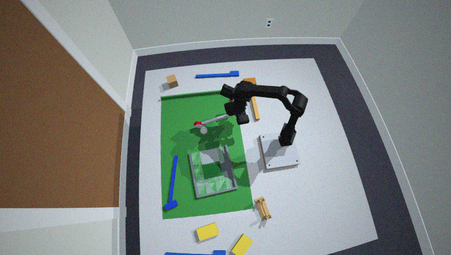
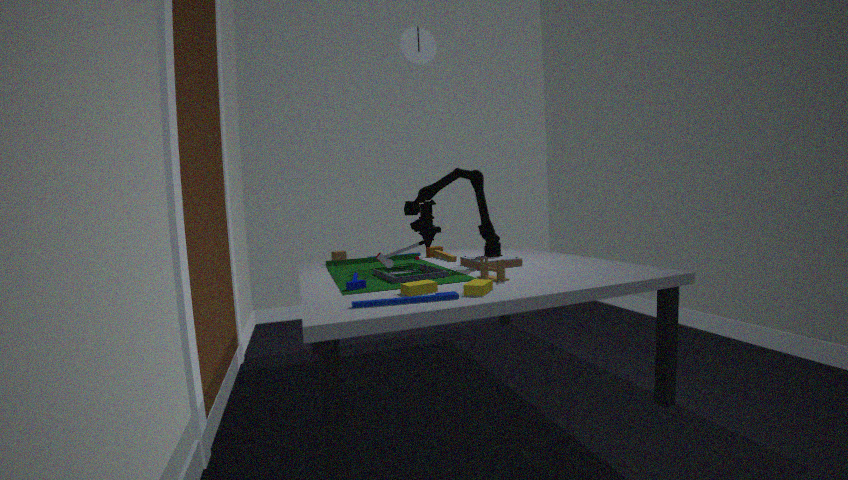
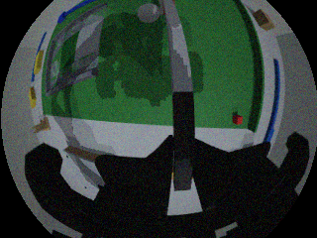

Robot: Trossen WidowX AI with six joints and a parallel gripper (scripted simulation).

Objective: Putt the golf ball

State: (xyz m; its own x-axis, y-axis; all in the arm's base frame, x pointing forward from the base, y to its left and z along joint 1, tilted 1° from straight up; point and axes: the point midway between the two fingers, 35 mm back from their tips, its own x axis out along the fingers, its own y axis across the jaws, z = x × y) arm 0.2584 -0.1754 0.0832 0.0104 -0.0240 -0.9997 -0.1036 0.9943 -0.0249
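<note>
The gripper (image 1: 235, 114) was clamped on the grey shaft of the red putter (image 1: 211, 120), holding it near its upper end above the right edge of the green mat (image 1: 177, 113). From the claw the shaft slanted down toward nine o'clock in the top view, ending in the red head close over the mat. The golf ball (image 1: 203, 129) sat on the mat at about five o'clock from that head — so close that the two looked to be touching, though contact could not be confirmed. In the wrist view the shaft ran straight up toward twelve o'clock from between the dark fingers, with the ball (image 3: 149, 12) just at nine o'clock of the red head.

The grey ramp with its raised green (image 1: 212, 171) stood on the mat at six o'clock from the ball, well apart from it. A blue putter (image 1: 172, 184) lay on the mat at nine o'clock of the ramp, another blue putter (image 1: 217, 75) off the mat at twelve o'clock. The arm's base plate (image 1: 278, 154) sat on the white table (image 1: 316, 195) at three o'clock of the mat. Two yellow blocks (image 1: 207, 231) lay near the six o'clock edge — a small wooden piece (image 1: 262, 207) stood just beside the mat's lower right corner.
</note>
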